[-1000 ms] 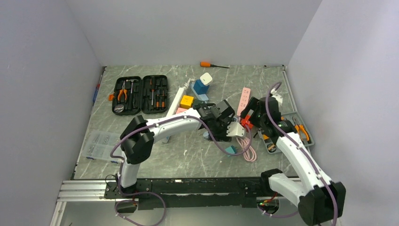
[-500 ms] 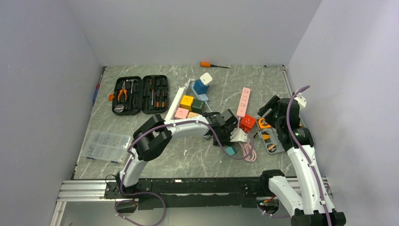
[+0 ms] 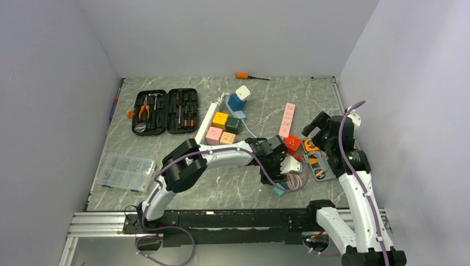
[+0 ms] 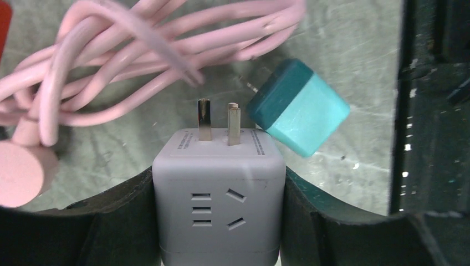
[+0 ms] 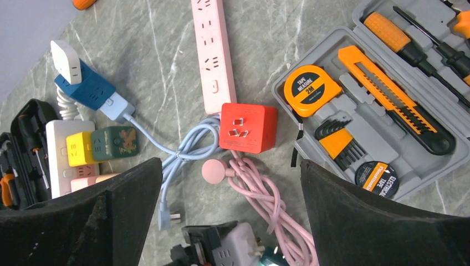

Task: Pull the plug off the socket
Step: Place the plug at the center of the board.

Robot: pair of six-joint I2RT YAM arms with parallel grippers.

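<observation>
1. The left gripper (image 4: 219, 227) is clamped on a gray plug cube (image 4: 218, 183) – one black finger is pressed against each side of it.
2. The plug's two metal prongs stick out bare from its far face, in no socket. The face toward the wrist camera has slot holes of its own.
3. In the overhead view the plug sits low over the table, near the front and right of centre. The red socket cube (image 3: 292, 144) lies just behind it, and the two do not touch.
4. A teal cube (image 4: 299, 108) lies tilted on the table, just beside the prongs on their right.
5. A bundled pink cord (image 4: 127, 61) lies to the left and beyond the prongs, ending in a round pink plug (image 4: 19, 174).
6. The right gripper (image 5: 230, 183) hovers above the table with its jaws spread wide – nothing is between them.
7. Below it, the red socket cube rests against the end of a pink power strip (image 5: 210, 55), with the pink cord trailing from its near side.
8. A gray tool tray (image 5: 382, 147) lies right of the red cube, with a yellow tape measure (image 5: 312, 88) in it.
</observation>
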